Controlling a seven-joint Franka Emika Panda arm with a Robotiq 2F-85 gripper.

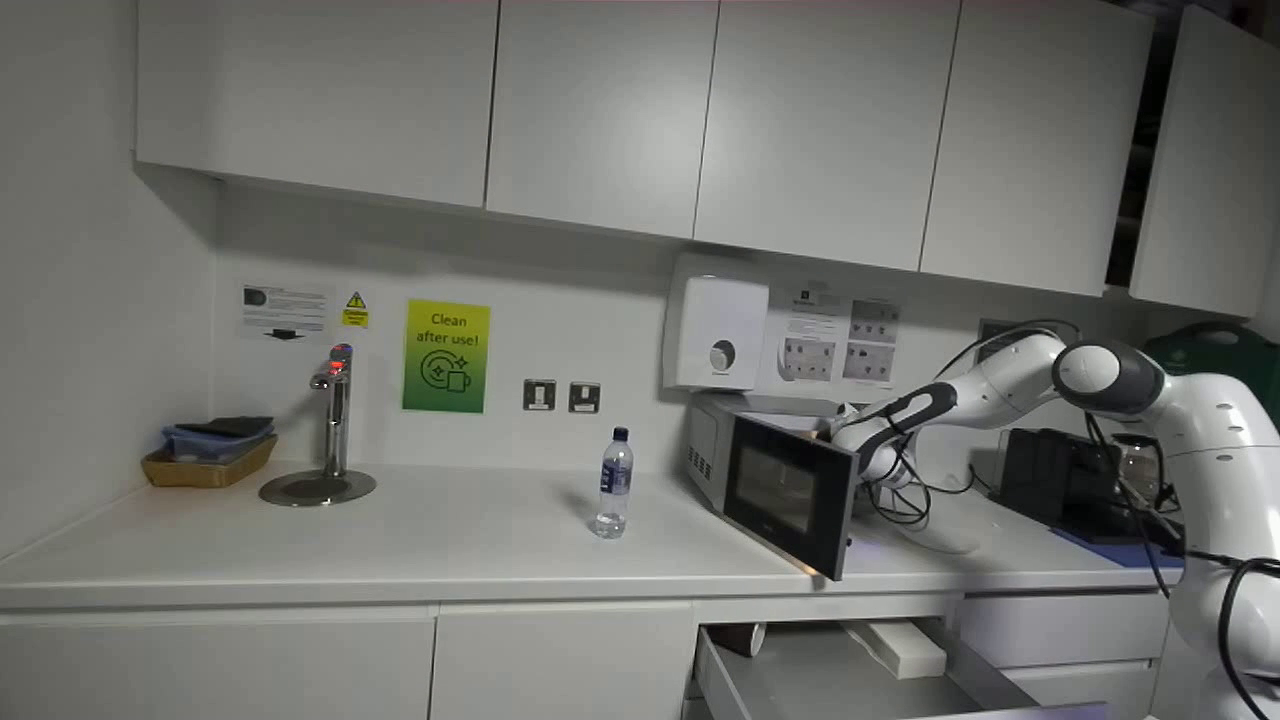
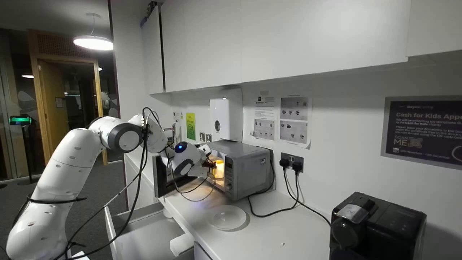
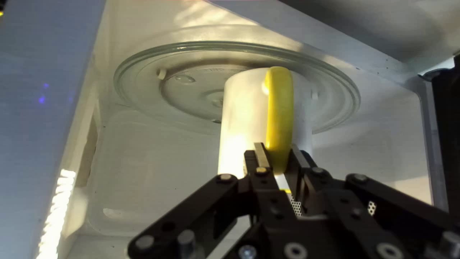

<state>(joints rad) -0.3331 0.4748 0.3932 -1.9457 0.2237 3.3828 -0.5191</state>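
A white mug (image 3: 240,111) with a yellow handle (image 3: 280,108) stands on the glass turntable (image 3: 133,72) inside the lit microwave. The wrist picture looks upside down, with the mug's base towards the top. My gripper (image 3: 277,148) has a finger on each side of the handle, and both seem to press on it. In an exterior view the gripper (image 2: 210,164) reaches into the grey microwave (image 2: 249,173) at the mug (image 2: 218,169). The microwave door (image 1: 790,490) stands open and hides the gripper in an exterior view.
A clear plate (image 2: 228,217) lies on the counter before the microwave. An open drawer (image 1: 800,690) below holds a white box (image 1: 905,650). A water bottle (image 1: 614,485) and a tap (image 1: 338,420) stand along the counter. A black coffee machine (image 2: 389,224) and cables are near.
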